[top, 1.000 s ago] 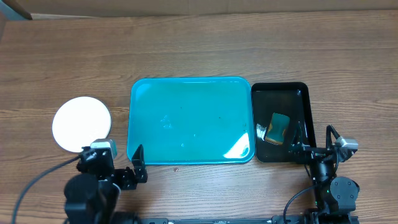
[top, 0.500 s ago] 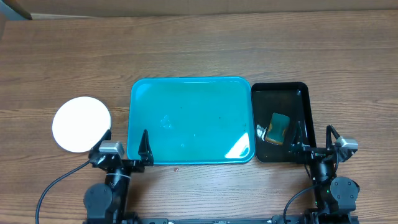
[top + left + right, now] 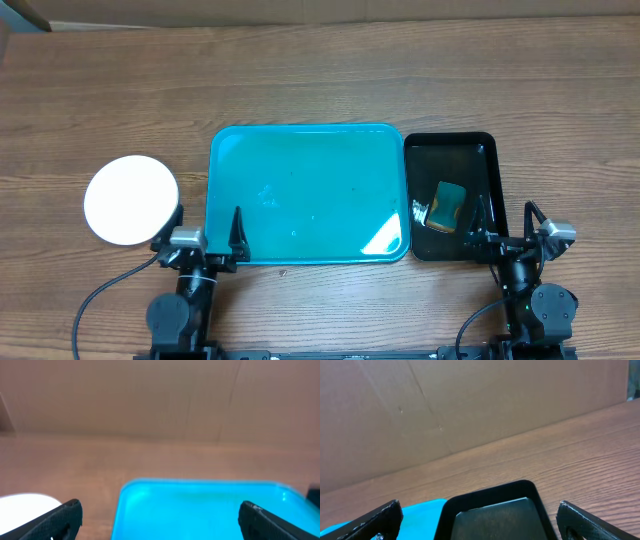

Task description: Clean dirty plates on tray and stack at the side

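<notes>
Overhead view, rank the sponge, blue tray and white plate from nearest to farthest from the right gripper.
1. Sponge, in the black tray beside the right gripper.
2. Blue tray, centre.
3. White plate, far left.

Black arms (image 3: 180,312), tapered black fingers (image 3: 237,230), grey cameras (image 3: 185,238), black cables (image 3: 100,288)
</notes>
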